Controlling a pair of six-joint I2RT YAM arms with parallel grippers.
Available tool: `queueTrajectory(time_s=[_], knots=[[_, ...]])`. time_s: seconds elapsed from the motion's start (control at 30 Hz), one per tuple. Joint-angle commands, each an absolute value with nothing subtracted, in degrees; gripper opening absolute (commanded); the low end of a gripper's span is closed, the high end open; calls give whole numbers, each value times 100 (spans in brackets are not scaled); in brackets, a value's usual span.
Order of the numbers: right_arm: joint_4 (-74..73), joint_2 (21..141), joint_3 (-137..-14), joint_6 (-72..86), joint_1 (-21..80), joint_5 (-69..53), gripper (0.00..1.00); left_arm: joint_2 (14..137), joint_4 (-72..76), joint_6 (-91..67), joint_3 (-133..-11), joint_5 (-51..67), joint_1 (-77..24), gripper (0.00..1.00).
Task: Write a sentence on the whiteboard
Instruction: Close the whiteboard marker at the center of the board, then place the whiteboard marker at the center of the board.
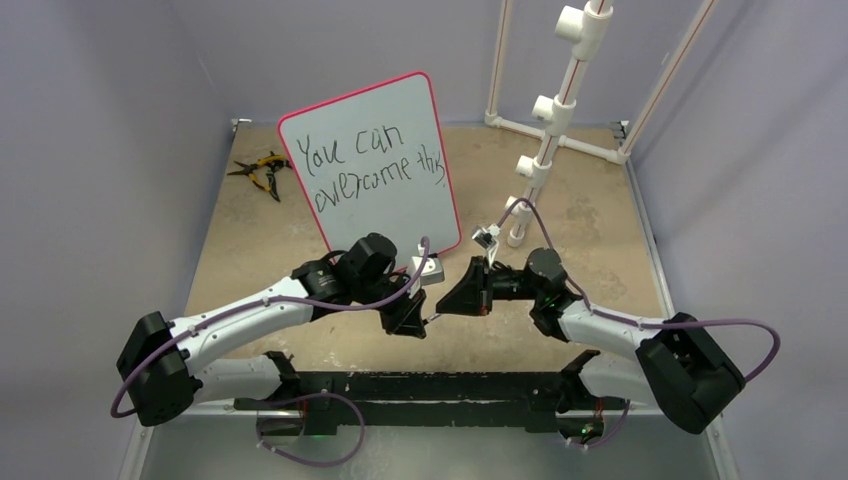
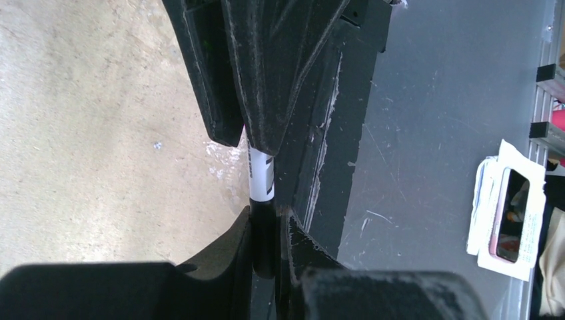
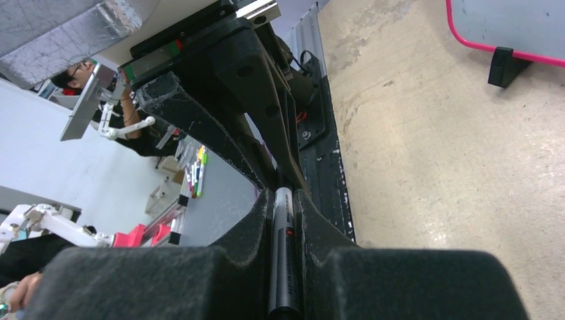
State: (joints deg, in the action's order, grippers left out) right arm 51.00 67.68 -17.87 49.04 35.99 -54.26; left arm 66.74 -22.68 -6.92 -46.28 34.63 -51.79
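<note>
Sentence (image 1: pixel 365 185) written in full on whiteboard (image 1: pixel 390 225), two lines. Left hand (image 1: pixel 420 322) and right hand (image 1: pixel 445 303) both clamped on marker (image 2: pixel 260 177) over near bench (image 1: pixel 250 240); probably only capping remaining.

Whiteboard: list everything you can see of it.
The whiteboard is a flat white rectangle with rounded corners and a thin pink-red rim. It stands on edge on the tan table beyond the arms, its face toward them. The right wrist view shows a small black foot under its rim, resting on the tabletop. Two lines of black handwriting read "You can overcome this". The left arm overlaps its lower edge; nothing grips it.
</note>
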Motion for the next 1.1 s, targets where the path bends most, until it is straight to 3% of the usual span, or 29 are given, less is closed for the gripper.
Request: queueTrajectory(time_s=[0.0, 0.23, 0.37, 0.47, 0.5, 0.6, 0.8, 0.93, 1.07], knots=[[4880, 6967, -1747, 4982, 4289, -5898, 0, 6594, 961, -741, -5265, 3574, -5112, 0], [4687, 6829, -1899, 4907, 4333, -5637, 0, 6587, 738, -630, -5240, 3558, -5081, 0], [3752, 6422, -2206, 4431, 4332, -5077, 1, 6578, 100, -467, -5164, 3290, -5085, 0], [2466, 6061, -2570, 3973, 4331, -4268, 12, 6452, -396, -488, -4910, 2931, -5086, 0], [2110, 5977, -2734, 3848, 4326, -3961, 22, 6399, -468, -544, -4800, 2825, -5082, 0], [1194, 5835, -3096, 3505, 4324, -3097, 40, 6249, -627, -790, -4475, 2640, -5080, 0], [423, 5397, -3386, 3357, 4306, -1909, 67, 5994, -954, -1389, -4038, 1965, -5094, 0], [67, 5061, -3517, 3349, 4298, -1169, 94, 5917, -1038, -1806, -3826, 1747, -5091, 0], [-247, 4780, -3654, 3338, 4289, -476, 99, 6039, -1056, -2214, -3640, 1492, -5105, 0]])
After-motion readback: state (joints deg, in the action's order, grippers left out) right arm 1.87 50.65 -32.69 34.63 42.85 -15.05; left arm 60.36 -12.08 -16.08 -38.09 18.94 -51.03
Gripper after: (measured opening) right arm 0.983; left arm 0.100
